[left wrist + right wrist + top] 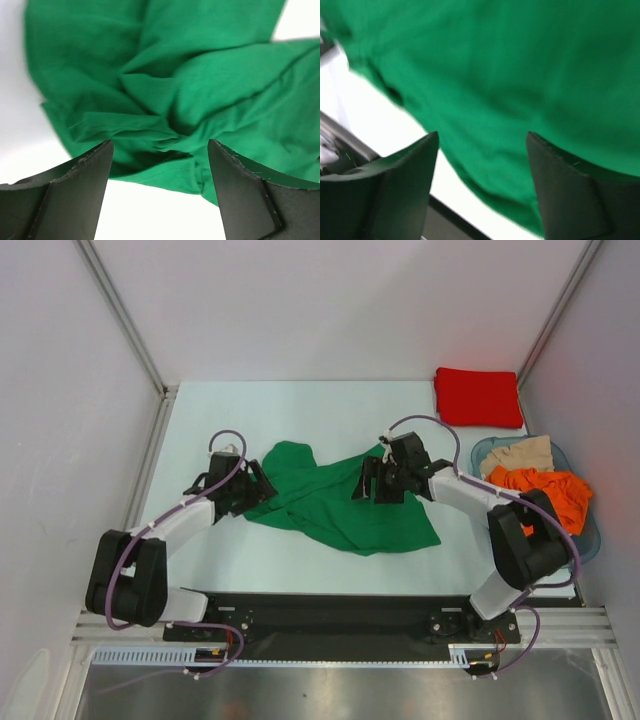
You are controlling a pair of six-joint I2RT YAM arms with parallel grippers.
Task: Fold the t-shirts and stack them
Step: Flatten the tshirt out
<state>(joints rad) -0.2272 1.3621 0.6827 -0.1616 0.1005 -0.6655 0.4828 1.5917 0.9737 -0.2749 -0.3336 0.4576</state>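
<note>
A bright green t-shirt [335,502] lies crumpled in the middle of the table. My left gripper [252,486] is open at its left edge; in the left wrist view [160,150] the wrinkled green cloth [200,90] lies just ahead of the fingers [90,175]. My right gripper [372,486] is open over the shirt's upper right part; the right wrist view [482,142] shows green cloth [520,75] below the spread jaws. A folded red t-shirt [477,397] lies at the back right. Orange [545,492] and beige [518,455] garments sit in a bin.
A blue bin [588,530] stands at the right edge of the table beside the right arm. White walls with metal rails [120,315] enclose the table on three sides. The black base rail [340,615] runs along the near edge.
</note>
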